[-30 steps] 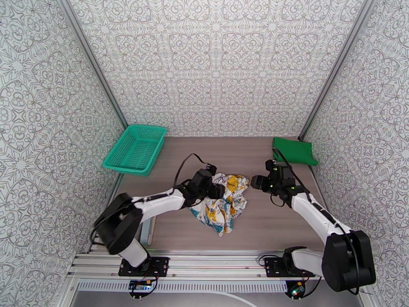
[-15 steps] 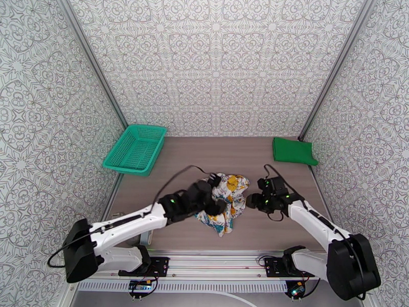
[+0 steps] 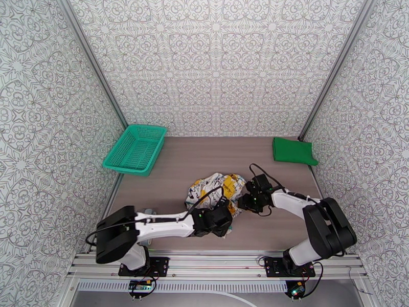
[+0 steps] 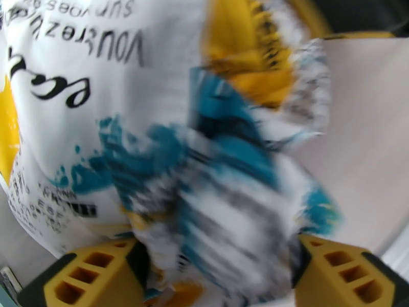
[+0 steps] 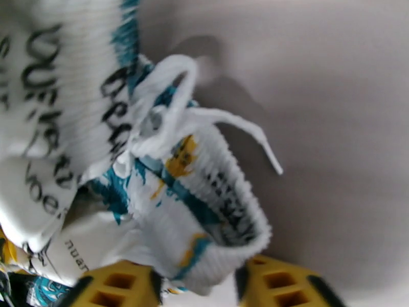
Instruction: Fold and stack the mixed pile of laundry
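while it lies bunched, printed garment (image 4: 168, 124) sits between left gripper's (image 4: 220, 275) fingers (image 4: 97, 275).

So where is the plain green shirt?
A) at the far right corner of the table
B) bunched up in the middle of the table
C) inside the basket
A: the green shirt lies flat at the far right corner of the table, well apart from the basket; the bunched cloth in the middle is the white printed garment.
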Available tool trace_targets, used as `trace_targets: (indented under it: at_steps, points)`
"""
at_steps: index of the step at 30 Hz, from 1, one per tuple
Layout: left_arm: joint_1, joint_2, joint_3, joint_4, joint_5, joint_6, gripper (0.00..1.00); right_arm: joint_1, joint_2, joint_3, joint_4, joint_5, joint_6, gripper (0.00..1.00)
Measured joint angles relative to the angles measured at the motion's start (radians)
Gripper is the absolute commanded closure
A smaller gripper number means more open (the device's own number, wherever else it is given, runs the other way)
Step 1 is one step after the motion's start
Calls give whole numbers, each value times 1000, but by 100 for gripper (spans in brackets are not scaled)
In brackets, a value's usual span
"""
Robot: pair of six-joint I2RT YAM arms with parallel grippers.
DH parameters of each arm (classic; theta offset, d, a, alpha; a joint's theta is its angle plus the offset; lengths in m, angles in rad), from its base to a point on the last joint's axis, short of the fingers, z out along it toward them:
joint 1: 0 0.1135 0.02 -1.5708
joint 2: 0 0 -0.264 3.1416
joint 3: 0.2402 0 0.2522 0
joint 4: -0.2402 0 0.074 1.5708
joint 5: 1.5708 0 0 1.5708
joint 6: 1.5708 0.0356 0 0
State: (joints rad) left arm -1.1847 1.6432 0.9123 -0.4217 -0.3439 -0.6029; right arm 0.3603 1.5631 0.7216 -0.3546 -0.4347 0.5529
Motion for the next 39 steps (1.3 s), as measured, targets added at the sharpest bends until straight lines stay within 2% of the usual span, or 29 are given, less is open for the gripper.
trace_targets:
  at_steps: [2,5,9,13,19,21,25,26,27,31,32,35,39]
  points:
    - [14,18,-2,24,-31,-2,78,2,10,0,55,4,7,89]
    - [30,14,-6,64,-86,1,100,5,-9,0,91,11,11,97]
    - [35,-71,-23,96,-147,45,100,6,-120,4,66,43,10,100]
    - [55,-291,-33,101,-155,120,100,6,-308,79,-43,111,-5,100]
    - [151,-660,34,43,-40,262,100,5,-530,346,-241,217,-48,100]
    - [181,-727,102,-11,14,296,100,6,-566,451,-315,245,-63,100]
    - [275,-759,242,-109,127,323,100,5,-569,626,-449,278,-82,100]
    - [317,-751,269,-129,161,322,99,5,-557,659,-478,278,-83,100]
    - [378,-733,288,-142,212,319,93,5,-541,681,-499,277,-82,100]
    - [574,-615,257,-136,400,291,60,5,-456,666,-516,261,-80,100]
    - [613,-564,228,-123,443,286,53,6,-423,635,-504,251,-77,95]
    - [692,-398,115,-61,538,272,34,5,-312,513,-431,212,-55,65]
    - [753,-289,-1,-35,587,240,31,5,-163,356,-354,166,-29,50]
